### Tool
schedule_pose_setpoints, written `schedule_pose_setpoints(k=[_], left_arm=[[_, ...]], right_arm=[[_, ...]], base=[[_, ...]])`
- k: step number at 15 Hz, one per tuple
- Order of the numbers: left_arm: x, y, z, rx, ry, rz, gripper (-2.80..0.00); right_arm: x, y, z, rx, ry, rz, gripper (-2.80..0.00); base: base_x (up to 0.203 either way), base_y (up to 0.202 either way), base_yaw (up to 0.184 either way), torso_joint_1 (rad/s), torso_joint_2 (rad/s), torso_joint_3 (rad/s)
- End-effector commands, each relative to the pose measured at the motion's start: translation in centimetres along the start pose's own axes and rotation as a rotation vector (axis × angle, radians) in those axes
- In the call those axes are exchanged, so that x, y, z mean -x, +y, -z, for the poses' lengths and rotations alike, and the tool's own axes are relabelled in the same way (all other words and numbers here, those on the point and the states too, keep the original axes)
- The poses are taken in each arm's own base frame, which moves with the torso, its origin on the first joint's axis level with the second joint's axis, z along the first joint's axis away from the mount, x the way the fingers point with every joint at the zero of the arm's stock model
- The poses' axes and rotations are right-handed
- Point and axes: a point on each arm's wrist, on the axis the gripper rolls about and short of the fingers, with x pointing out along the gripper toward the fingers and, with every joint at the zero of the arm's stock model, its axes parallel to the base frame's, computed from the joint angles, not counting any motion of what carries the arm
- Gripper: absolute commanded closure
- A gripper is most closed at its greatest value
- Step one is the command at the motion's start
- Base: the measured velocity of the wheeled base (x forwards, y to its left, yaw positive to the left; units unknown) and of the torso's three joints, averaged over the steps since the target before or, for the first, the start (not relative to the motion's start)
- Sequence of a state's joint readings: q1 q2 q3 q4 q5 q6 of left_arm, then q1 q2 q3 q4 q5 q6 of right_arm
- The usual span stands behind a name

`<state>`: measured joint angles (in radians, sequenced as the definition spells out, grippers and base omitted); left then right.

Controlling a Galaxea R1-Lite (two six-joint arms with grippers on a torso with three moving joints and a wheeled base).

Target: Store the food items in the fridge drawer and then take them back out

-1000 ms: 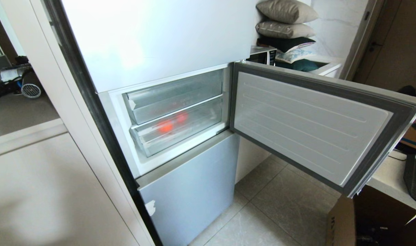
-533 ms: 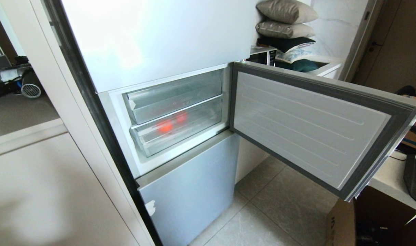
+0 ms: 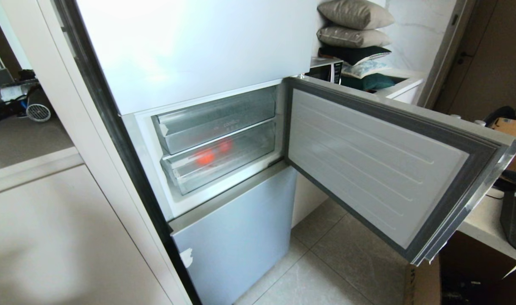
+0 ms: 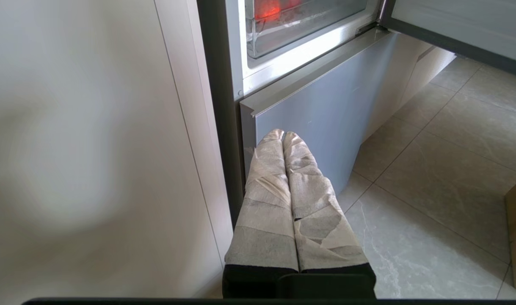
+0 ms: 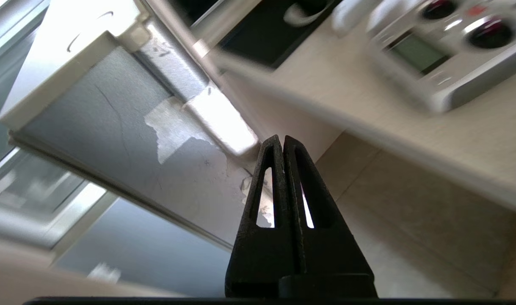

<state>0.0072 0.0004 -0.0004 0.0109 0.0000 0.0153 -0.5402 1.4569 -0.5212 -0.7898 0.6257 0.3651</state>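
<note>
From my head camera I see the wide transparent plastic fridge drawer pushed into the open middle compartment, under a shallower clear tray. Inside the drawer sit the two small round fruits: the orange-red one toward 7 o'clock of the deeper red one, the two close together, both blurred behind the plastic. The compartment's grey-lined white door hangs swung out to 3 o'clock of the drawer, over the pale tiled floor. Below the drawer is the glossy blue-grey lowest panel.

My left gripper, its fingers wrapped in pale tape, is pressed fully together with nothing in it; it points at the lowest panel, near that panel's upper corner. The orange-red fruit shows at the top edge of that wrist view.

My right gripper, black with slotted fingers, is also closed tight and empty, its tips just beside a bright white handle piece on the door's outer edge. I cannot tell whether they touch. A cream desk lies beyond.
</note>
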Motion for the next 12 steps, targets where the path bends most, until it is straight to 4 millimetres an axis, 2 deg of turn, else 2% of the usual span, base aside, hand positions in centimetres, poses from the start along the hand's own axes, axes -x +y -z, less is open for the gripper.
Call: schedule_pose_setpoints(k=[1, 4, 6, 9, 12], left_arm=[[0.0, 0.0, 0.0, 0.000, 0.000, 0.000, 0.00], [0.0, 0.0, 0.0, 0.000, 0.001, 0.000, 0.00], [0.0, 0.0, 0.0, 0.000, 0.001, 0.000, 0.00], [0.0, 0.0, 0.0, 0.000, 0.000, 0.000, 0.00], [0.0, 0.0, 0.0, 0.000, 0.001, 0.000, 0.00]], right_arm=[[2.7, 3.2, 1.0, 0.044, -0.023, -0.080, 0.00], [5.1, 5.9, 3.2, 0.069, -0.012, -0.177, 0.00], [5.9, 6.9, 3.9, 0.077, -0.005, -0.219, 0.00], [4.8, 8.8, 3.9, 0.072, 0.043, -0.244, 0.00], [2.8, 12.4, 4.2, 0.090, 0.120, -0.269, 0.00]], base=[[0.000, 0.000, 0.000, 0.000, 0.00, 0.000], [0.000, 0.000, 0.000, 0.000, 0.00, 0.000], [0.000, 0.000, 0.000, 0.000, 0.00, 0.000], [0.000, 0.000, 0.000, 0.000, 0.00, 0.000], [0.000, 0.000, 0.000, 0.000, 0.00, 0.000]])
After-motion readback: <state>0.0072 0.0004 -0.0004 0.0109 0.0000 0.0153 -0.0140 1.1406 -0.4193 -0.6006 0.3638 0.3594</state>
